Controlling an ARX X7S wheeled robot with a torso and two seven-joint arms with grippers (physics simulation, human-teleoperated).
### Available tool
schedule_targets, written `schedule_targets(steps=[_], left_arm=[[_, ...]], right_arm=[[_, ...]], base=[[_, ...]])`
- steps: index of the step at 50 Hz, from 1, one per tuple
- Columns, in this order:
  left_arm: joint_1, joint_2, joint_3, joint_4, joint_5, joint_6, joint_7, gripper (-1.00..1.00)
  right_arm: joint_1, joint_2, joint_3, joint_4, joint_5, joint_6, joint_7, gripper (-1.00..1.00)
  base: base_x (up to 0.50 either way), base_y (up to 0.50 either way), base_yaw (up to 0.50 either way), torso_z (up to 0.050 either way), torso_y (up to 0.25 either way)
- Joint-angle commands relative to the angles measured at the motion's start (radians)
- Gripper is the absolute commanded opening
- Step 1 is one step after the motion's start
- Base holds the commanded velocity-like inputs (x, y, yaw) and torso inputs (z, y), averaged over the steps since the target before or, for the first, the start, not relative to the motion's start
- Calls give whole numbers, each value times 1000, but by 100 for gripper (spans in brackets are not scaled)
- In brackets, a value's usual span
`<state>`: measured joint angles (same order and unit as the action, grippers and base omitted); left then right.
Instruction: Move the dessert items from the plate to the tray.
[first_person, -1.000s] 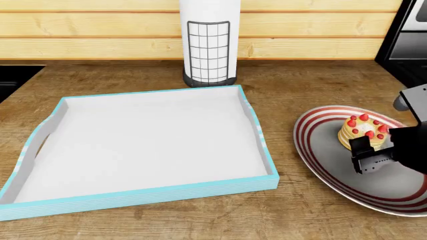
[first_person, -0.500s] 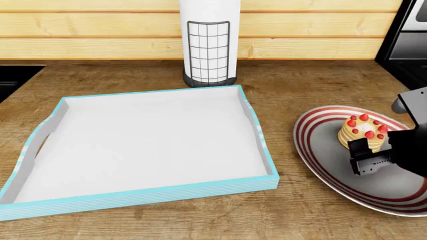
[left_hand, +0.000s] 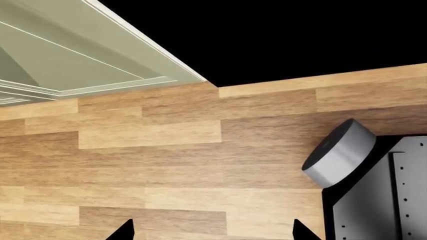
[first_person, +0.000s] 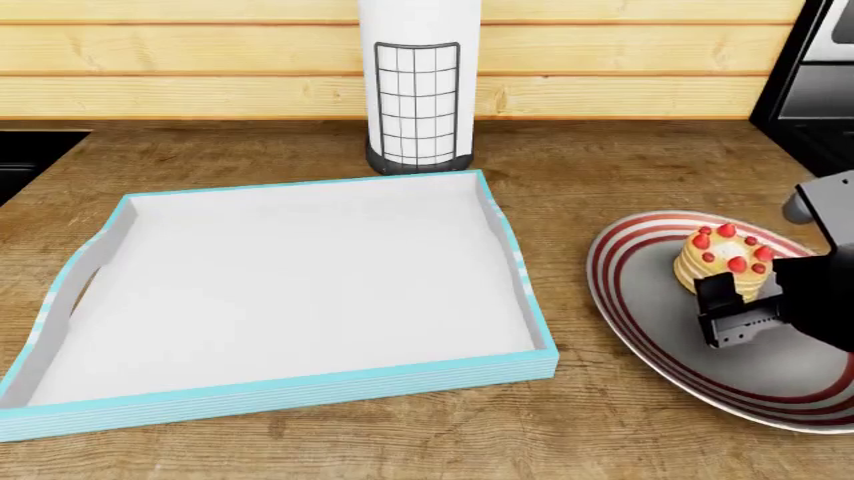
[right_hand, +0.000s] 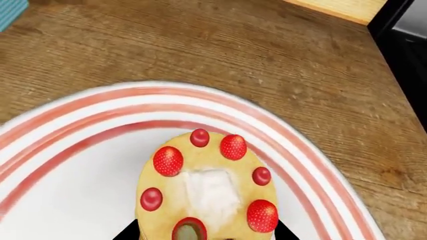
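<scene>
The pancake stack, tan with red strawberries on top, stands on the red-striped plate at the right. My right gripper is shut on it, one dark finger against each side. The right wrist view shows the pancake stack filling the gap of the right gripper, with the plate below. The tray, white-floored with light-blue walls, lies left of the plate with nothing in it. My left gripper hangs open over wooden floor, out of the head view.
A paper towel holder stands behind the tray against the wooden wall. A dark stove is at the far right and a black recess at the far left. The left wrist view shows the robot's grey base part.
The pancake stack has shifted slightly toward the plate's far side, together with the right gripper around it. The tray has not moved.
</scene>
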<state>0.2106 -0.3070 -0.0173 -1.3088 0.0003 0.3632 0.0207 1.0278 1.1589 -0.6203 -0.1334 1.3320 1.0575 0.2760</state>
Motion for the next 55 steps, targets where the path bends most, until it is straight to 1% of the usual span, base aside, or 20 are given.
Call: schedule_targets(steps=[1, 8, 16, 20, 37, 47, 55], left_arm=[[0, -1, 5, 0, 2, -2, -4, 100], [-1, -1, 9, 0, 0, -4, -3, 100], [-1, -1, 10, 0, 0, -4, -2, 100], [0, -1, 10, 0, -1, -3, -1, 100], [1, -1, 9, 0, 0, 7, 6, 100], [1, -1, 7, 0, -2, 6, 10, 100], [1, 0, 1, 0, -2, 6, 15, 100]], right_arm=[[155, -18, 23, -60, -21, 84, -2, -100], [332, -62, 15, -112, -32, 197, -14, -100], [410, -119, -6, -160, -34, 232, -45, -100], [444, -178, -37, -182, -55, 235, -79, -100], [483, -382, -138, -164, -131, 173, -198, -100], [505, -508, -232, -76, -238, 92, -329, -100], [471, -583, -302, 10, -309, 14, -414, -100]], base=[[0, 0, 0, 0, 0], [0, 0, 0, 0, 0], [0, 0, 0, 0, 1], [0, 0, 0, 0, 0], [0, 0, 0, 0, 1], [0, 0, 0, 0, 0], [0, 0, 0, 0, 1]])
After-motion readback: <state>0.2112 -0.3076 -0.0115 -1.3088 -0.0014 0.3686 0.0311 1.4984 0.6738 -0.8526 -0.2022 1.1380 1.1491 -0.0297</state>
